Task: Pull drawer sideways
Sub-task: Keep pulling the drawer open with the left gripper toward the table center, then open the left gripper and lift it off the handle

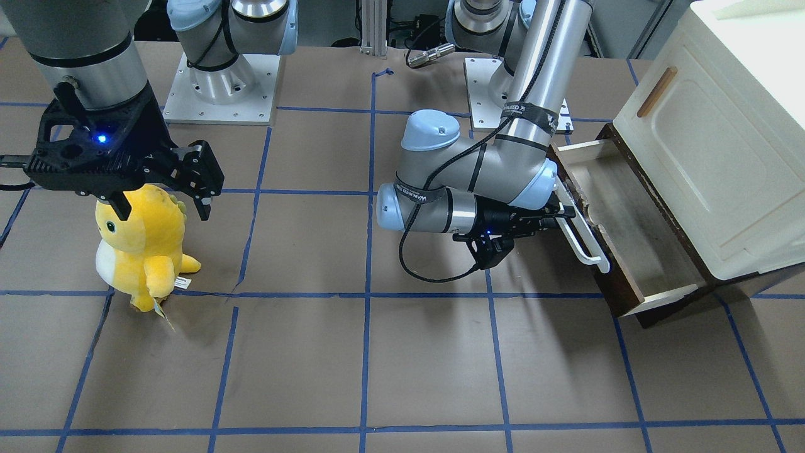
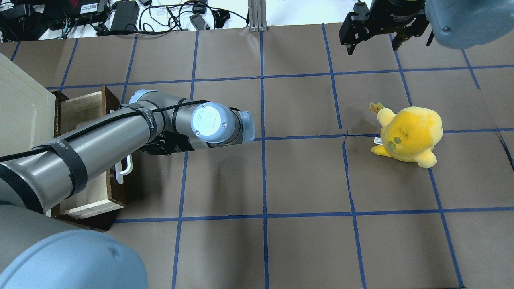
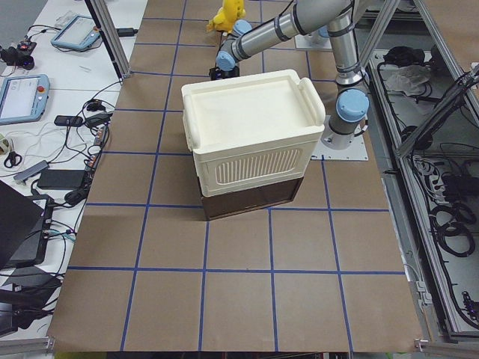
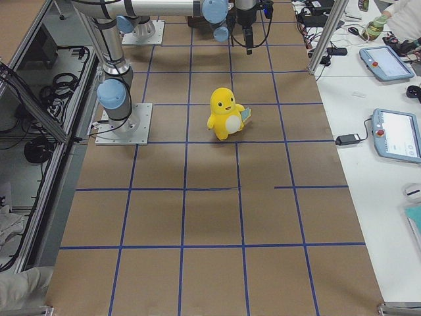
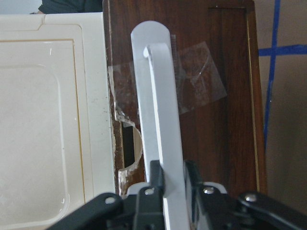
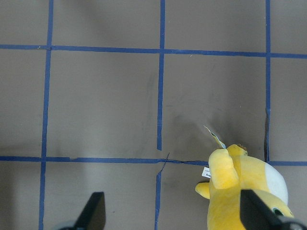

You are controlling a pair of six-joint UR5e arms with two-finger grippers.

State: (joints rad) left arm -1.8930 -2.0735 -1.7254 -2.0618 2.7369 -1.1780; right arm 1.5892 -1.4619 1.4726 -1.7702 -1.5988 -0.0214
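The drawer (image 1: 629,233) has a dark brown wooden front (image 5: 216,96), a long white bar handle (image 1: 585,236) and a pale wood inside. It stands pulled out from under the cream cabinet (image 1: 717,145). My left gripper (image 5: 171,179) is opening around the white handle (image 5: 160,120), one finger on each side of the bar. In the overhead view the drawer (image 2: 86,160) lies partly under my left arm. My right gripper (image 6: 170,215) is open and empty, high above the table beside the yellow plush.
A yellow plush toy (image 1: 144,242) stands on the brown paper table, below my right gripper (image 1: 163,189). The cabinet has a cream door with a small brown handle (image 1: 656,92). Blue tape lines grid the table. Arm bases (image 1: 220,82) stand at the robot's side.
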